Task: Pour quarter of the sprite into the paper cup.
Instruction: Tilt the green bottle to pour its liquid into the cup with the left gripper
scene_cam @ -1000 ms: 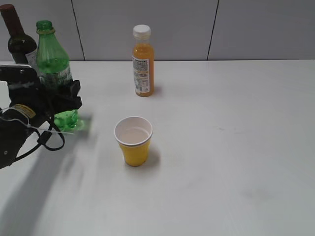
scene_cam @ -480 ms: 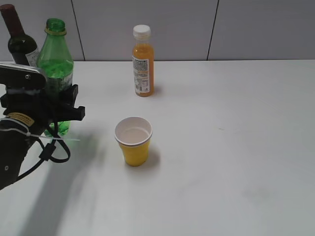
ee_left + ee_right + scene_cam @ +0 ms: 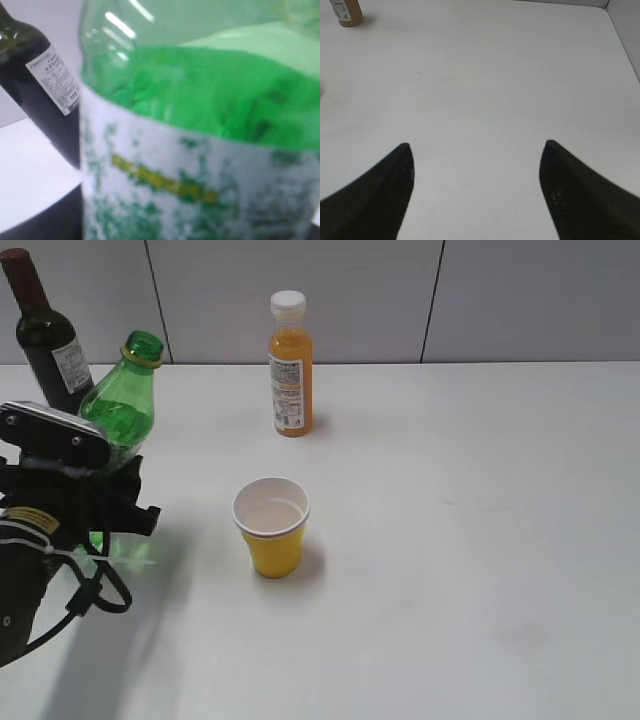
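Observation:
The sprite (image 3: 125, 405), a green open bottle, is held off the table at the left by my left gripper (image 3: 100, 502), which is shut on its labelled body. The bottle tilts with its mouth toward the right. It fills the left wrist view (image 3: 200, 150), white-green label up close. The paper cup (image 3: 271, 525), yellow outside and white inside, stands upright on the table to the right of the bottle, apart from it. My right gripper (image 3: 476, 150) is open and empty above bare table; it does not show in the exterior view.
A dark wine bottle (image 3: 48, 335) stands at the back left, behind the sprite, and shows in the left wrist view (image 3: 40, 90). An orange juice bottle (image 3: 290, 365) with a white cap stands behind the cup. The white table (image 3: 480, 520) reaches a grey wall.
My left gripper has moved the sprite toward the camera and tilted its neck to the right. The cup and other bottles have not moved.

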Controlling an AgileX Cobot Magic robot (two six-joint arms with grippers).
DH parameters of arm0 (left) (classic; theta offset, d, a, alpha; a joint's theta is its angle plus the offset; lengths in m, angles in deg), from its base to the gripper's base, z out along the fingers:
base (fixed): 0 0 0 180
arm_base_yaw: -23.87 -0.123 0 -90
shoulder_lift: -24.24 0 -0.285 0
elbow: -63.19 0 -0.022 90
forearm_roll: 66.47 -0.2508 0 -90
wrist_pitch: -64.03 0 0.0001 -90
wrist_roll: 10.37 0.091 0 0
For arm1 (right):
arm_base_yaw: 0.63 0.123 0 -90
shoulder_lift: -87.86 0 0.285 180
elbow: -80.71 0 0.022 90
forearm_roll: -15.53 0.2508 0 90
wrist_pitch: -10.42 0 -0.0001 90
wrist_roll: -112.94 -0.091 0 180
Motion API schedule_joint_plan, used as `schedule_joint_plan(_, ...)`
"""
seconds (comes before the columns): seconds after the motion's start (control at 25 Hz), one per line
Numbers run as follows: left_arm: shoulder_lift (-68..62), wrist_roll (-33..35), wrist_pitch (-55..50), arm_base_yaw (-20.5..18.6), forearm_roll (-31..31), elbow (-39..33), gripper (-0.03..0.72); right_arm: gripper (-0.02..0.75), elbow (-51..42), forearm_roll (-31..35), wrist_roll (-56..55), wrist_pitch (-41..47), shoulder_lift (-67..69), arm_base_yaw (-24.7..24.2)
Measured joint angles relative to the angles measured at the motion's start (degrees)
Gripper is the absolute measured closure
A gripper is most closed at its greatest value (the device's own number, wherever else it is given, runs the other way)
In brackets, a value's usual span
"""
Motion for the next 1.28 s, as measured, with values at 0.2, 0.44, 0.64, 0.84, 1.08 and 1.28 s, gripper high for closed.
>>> schedule_joint_plan(0.2,0.01,1.65,0.00,0.72,1.22,-1.47,0.232,0.147,0.00,0.00,0.04,0.00,0.00,0.00)
schedule_joint_plan(0.44,0.17,8.10,0.00,4.44,1.84,-1.60,0.232,0.147,0.00,0.00,0.04,0.00,0.00,0.00)
schedule_joint_plan(0.64,0.33,15.29,0.00,4.57,5.14,-1.60,0.232,0.146,0.00,0.00,0.04,0.00,0.00,0.00)
schedule_joint_plan(0.84,0.40,19.76,0.00,4.57,4.79,-1.60,0.232,0.146,0.00,0.00,0.04,0.00,0.00,0.00)
schedule_joint_plan(1.08,0.40,26.38,0.00,4.57,2.76,-1.60,0.232,0.147,0.00,0.00,0.04,0.00,0.00,0.00)
schedule_joint_plan(1.28,0.40,32.49,0.00,4.57,1.61,-1.60,0.232,0.147,0.00,0.00,0.04,0.00,0.00,0.00)
